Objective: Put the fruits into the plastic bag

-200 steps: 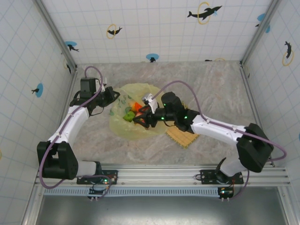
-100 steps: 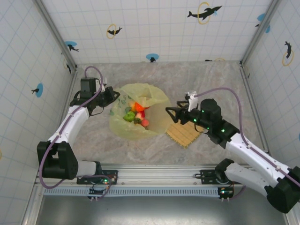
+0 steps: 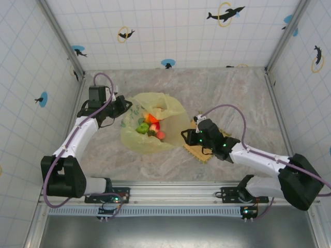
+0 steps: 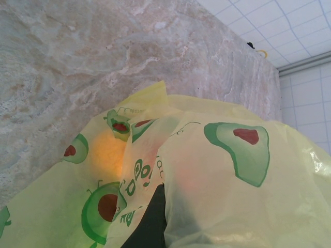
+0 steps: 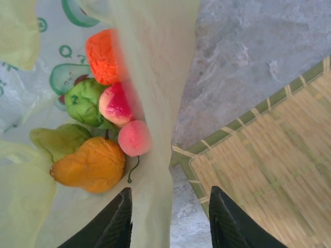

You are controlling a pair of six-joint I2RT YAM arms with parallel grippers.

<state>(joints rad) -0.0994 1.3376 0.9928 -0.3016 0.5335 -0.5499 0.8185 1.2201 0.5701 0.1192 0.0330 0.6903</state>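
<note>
Fruits (image 5: 111, 106) lie inside the plastic bag (image 5: 155, 62) just ahead-left of the right gripper (image 5: 170, 206), its jaws partly open, empty.

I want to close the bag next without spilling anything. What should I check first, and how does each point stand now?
1. Fruits inside the plastic bag: ok.
2. Left gripper shut on the bag's rim: ok.
3. Right gripper open: ok.
4. Bag's edge lined up between its jaws: ok, in the right wrist view.
5. Its fingertip clear of the woven mat: cannot tell; it hangs over the mat's corner.
</note>
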